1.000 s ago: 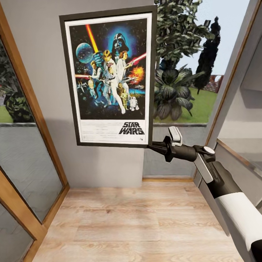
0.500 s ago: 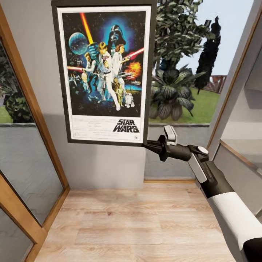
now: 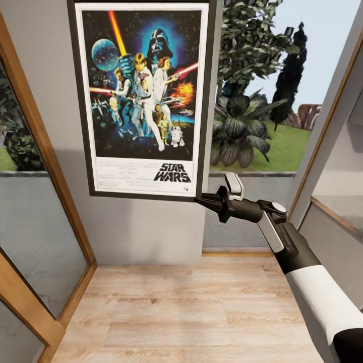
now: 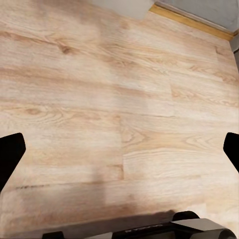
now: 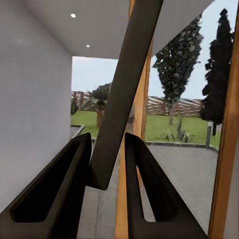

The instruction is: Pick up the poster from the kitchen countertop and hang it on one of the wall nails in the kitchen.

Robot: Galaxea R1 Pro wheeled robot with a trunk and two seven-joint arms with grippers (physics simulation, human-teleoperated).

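The right arm reaches up and forward from the low right side of the head view, with its white sleeve near the camera and its dark wrist further out, bent a little at the wrist. The right gripper (image 3: 200, 198) pinches the bottom right corner of the poster (image 3: 143, 98). In the right wrist view, the two dark fingers (image 5: 74, 179) sit close on both sides of the thin black frame edge (image 5: 124, 89) — the grip is tight on it. The poster stands upright and high up, in front of the grey wall (image 3: 50, 75), and its top edge goes out of the head view. Its picture faces the camera: bright figures on dark blue, a white border, and the words STAR WARS near the bottom. I cannot tell if its back touches the wall. To the right of the poster is a big window (image 3: 262, 101) with trees and green grass outside. A wood-framed glass panel (image 3: 30, 212) stands at the left. The floor (image 3: 191, 312) below is light wood planks. In the left wrist view, the left gripper (image 4: 119, 149) points down at that wood floor — its two black fingertips (image 4: 10, 157) are far apart, wide open, with nothing between them.
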